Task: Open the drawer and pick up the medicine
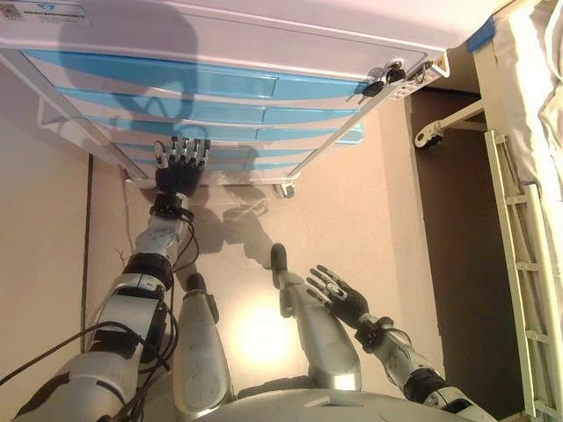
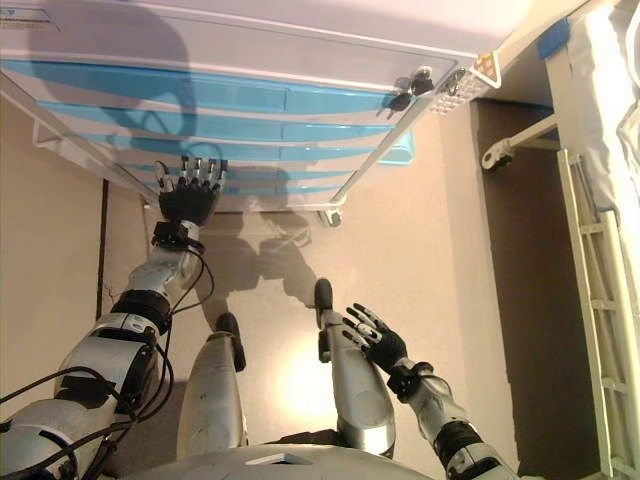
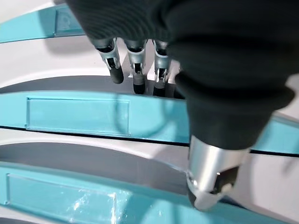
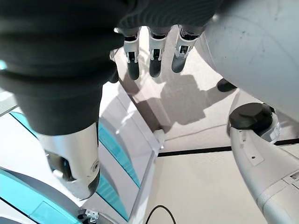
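A white drawer cabinet with several blue drawer fronts stands before me, all drawers closed. My left hand reaches up against the lower drawer fronts, fingers straight. In the left wrist view its fingertips rest at the dark gap above one blue drawer front, with the thumb lower, beside the front below. My right hand hangs open low on the right, away from the cabinet, holding nothing. No medicine shows in any view.
A set of keys hangs at the cabinet's top right corner. The cabinet stands on casters. A bed with a white side rail and a wheel fills the right side. A black line runs along the floor on the left.
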Tool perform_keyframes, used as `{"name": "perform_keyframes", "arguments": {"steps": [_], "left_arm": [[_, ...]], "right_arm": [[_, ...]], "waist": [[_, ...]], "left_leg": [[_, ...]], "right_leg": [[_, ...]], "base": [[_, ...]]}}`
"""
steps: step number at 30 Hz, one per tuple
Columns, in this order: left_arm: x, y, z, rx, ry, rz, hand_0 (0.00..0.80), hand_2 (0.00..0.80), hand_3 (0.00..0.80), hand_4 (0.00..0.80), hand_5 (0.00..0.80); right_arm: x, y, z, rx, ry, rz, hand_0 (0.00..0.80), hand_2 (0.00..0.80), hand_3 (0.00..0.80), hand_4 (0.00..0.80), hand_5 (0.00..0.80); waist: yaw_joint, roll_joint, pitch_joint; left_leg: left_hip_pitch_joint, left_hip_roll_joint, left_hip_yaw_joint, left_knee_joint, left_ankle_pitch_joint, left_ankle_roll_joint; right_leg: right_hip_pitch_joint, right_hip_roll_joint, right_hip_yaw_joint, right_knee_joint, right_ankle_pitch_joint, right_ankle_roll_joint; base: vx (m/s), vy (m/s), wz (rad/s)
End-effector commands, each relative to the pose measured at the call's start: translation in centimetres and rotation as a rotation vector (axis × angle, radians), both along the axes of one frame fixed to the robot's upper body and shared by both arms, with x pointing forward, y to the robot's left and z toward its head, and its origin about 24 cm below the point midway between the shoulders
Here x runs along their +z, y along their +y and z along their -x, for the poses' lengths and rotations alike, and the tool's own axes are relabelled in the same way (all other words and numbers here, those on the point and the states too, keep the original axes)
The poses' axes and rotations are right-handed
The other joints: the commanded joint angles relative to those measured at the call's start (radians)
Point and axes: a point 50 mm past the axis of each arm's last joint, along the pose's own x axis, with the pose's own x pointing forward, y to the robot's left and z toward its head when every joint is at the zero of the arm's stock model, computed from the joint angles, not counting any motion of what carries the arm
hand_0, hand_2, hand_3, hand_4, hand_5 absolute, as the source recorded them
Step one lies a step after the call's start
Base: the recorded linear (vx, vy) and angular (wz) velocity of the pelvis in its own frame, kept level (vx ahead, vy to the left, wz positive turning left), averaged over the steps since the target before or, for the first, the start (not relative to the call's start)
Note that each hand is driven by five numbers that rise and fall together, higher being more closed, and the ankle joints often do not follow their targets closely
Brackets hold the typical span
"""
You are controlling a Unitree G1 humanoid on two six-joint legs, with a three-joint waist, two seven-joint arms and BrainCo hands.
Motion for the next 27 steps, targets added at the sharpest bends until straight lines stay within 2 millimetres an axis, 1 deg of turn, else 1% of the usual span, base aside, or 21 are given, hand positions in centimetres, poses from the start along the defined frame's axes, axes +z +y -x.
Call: {"name": "perform_keyframes", "arguments": {"steps": [1,5,8,9,10,11,12,15,18,23,27], "left_arm": [[6.2,0.4,-2.0,-0.003,-0.192,0.019,0.0,0.0,0.0,0.0,0.0],[7.9,0.1,-2.3,-0.022,-0.243,-0.011,0.0,0.0,0.0,0.0,0.0],[9.5,-0.1,-2.5,-0.041,-0.321,-0.018,0.0,0.0,0.0,0.0,0.0],[10.2,-0.2,-2.4,-0.051,-0.357,-0.022,0.078,0.078,0.078,0.078,0.078],[10.4,-0.2,-2.4,-0.053,-0.375,-0.024,0.408,0.408,0.408,0.408,0.408],[11.0,-0.4,-2.4,-0.056,-0.397,-0.033,0.762,0.762,0.762,0.762,0.762],[11.2,-0.6,-2.4,-0.063,-0.406,-0.034,0.8,0.8,0.8,0.8,0.8],[11.5,-1.3,-2.4,-0.08,-0.426,-0.034,0.8,0.8,0.8,0.8,0.8],[10.6,-1.5,-2.2,-0.092,-0.411,-0.018,0.8,0.8,0.8,0.8,0.8],[6.9,-2.0,-1.3,-0.1,-0.343,-0.01,0.8,0.8,0.8,0.8,0.8],[3.7,-1.8,-0.2,-0.098,-0.288,-0.016,0.8,0.8,0.8,0.8,0.8]], "right_arm": [[-1.9,0.7,4.5,0.072,0.115,-0.018,0.0,0.0,0.0,0.0,0.0],[-1.9,0.9,4.5,0.073,0.113,-0.025,0.0,0.0,0.0,0.0,0.0],[-1.9,1.1,4.6,0.071,0.115,-0.032,0.0,0.0,0.0,0.0,0.0],[-1.9,1.2,4.6,0.071,0.115,-0.034,0.0,0.0,0.0,0.0,0.0],[-1.9,1.2,4.6,0.071,0.112,-0.036,0.0,0.0,0.0,0.0,0.0],[-1.8,1.1,4.6,0.072,0.109,-0.037,0.0,0.0,0.0,0.0,0.0],[-1.8,1.1,4.5,0.072,0.11,-0.037,0.0,0.0,0.0,0.0,0.0],[-1.7,1.2,4.3,0.069,0.102,-0.038,0.0,0.0,0.0,0.0,0.0],[-1.5,1.3,4.1,0.067,0.094,-0.035,0.0,0.0,0.0,0.0,0.0],[-1.2,1.4,3.5,0.067,0.077,-0.017,0.0,0.0,0.0,0.0,0.0],[-0.9,1.3,2.9,0.055,0.068,-0.004,0.0,0.0,0.0,0.0,0.0]], "waist": [[-0.006,0.02,0.013],[-0.007,0.017,0.016],[-0.008,0.015,0.018],[-0.007,0.014,0.019],[-0.008,0.006,0.024],[-0.007,0.005,0.026],[-0.005,0.005,0.026],[-0.001,0.007,0.03],[0.006,0.011,0.032],[0.025,0.022,0.036],[0.043,0.032,0.039]], "left_leg": [[-0.002,-0.018,0.032,-0.114,0.063,0.035],[0.003,-0.017,0.029,-0.12,0.06,0.035],[0.01,-0.017,0.026,-0.126,0.058,0.035],[0.013,-0.017,0.025,-0.129,0.057,0.035],[0.002,-0.019,0.034,-0.133,0.09,0.038],[0.003,-0.021,0.031,-0.139,0.093,0.037],[0.006,-0.022,0.029,-0.144,0.094,0.037],[0.012,-0.028,0.023,-0.163,0.103,0.037],[0.021,-0.035,0.014,-0.179,0.11,0.035],[0.044,-0.045,-0.004,-0.217,0.132,0.03],[0.057,-0.051,-0.019,-0.238,0.146,0.026]], "right_leg": [[0.037,0.035,-0.003,0.057,-0.076,0.016],[0.048,0.039,-0.002,0.044,-0.073,0.015],[0.058,0.042,0.0,0.033,-0.07,0.014],[0.06,0.042,-0.001,0.031,-0.069,0.014],[0.052,0.038,-0.002,0.025,-0.046,0.008],[0.055,0.039,-0.001,0.017,-0.042,0.008],[0.06,0.039,-0.002,0.012,-0.04,0.007],[0.065,0.037,-0.005,0.003,-0.036,0.005],[0.072,0.036,-0.008,-0.002,-0.037,0.004],[0.089,0.032,-0.026,-0.012,-0.037,-0.003],[0.098,0.027,-0.048,-0.012,-0.043,-0.01]], "base": [[0.002,-0.05,0.01],[0.001,-0.046,0.04],[0.003,-0.045,0.02],[-0.105,-0.065,0.02],[-0.111,-0.071,0.01],[-0.113,-0.07,0.03],[-0.014,-0.045,0.02],[-0.021,-0.027,0.11],[-0.006,-0.006,0.01],[-0.011,-0.017,0.06],[-0.021,-0.01,0.08]]}}
